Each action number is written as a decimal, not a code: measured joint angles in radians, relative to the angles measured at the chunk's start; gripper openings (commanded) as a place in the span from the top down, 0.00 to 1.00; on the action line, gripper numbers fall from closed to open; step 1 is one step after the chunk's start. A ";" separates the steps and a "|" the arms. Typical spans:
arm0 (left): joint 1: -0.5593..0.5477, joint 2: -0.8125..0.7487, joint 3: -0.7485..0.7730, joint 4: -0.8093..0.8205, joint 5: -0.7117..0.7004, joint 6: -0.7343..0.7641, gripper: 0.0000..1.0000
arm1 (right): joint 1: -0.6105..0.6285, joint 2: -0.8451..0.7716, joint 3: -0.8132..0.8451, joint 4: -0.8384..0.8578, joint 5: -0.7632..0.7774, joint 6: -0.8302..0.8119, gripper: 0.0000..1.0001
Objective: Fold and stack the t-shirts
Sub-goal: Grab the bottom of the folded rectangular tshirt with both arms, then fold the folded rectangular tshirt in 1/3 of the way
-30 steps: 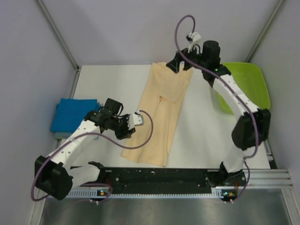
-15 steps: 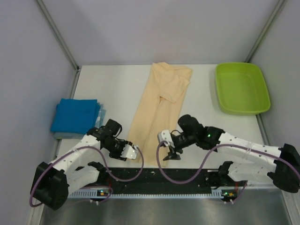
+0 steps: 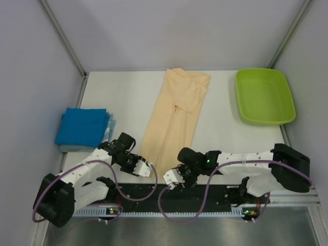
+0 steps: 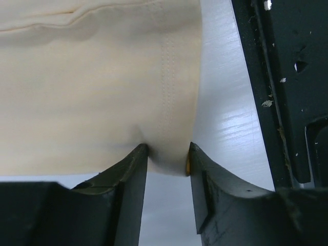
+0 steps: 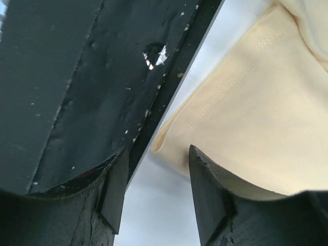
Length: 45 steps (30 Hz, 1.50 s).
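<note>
The folded blue t-shirt [image 3: 82,126] lies at the left edge of the desk [image 3: 123,97], the left hand [image 3: 148,170] is closing around the near-left hem corner of the peach t-shirt [image 3: 177,113] stretched from far to near edge, the right hand [image 3: 171,179], jaws part-open, straddles its near-right corner, and bare desk separates it from the green tray [image 3: 264,97].

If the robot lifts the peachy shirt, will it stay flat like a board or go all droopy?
Probably droopy: the shirt lies in soft folds and puckers where the left gripper is closing around its hem. It looks thin, so it is likely light. It may slide easily on the smooth table.
</note>
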 measured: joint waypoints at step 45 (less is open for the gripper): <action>0.060 0.995 1.193 0.128 -0.197 -0.550 1.00 | -0.815 0.357 0.407 0.193 -0.034 0.317 1.00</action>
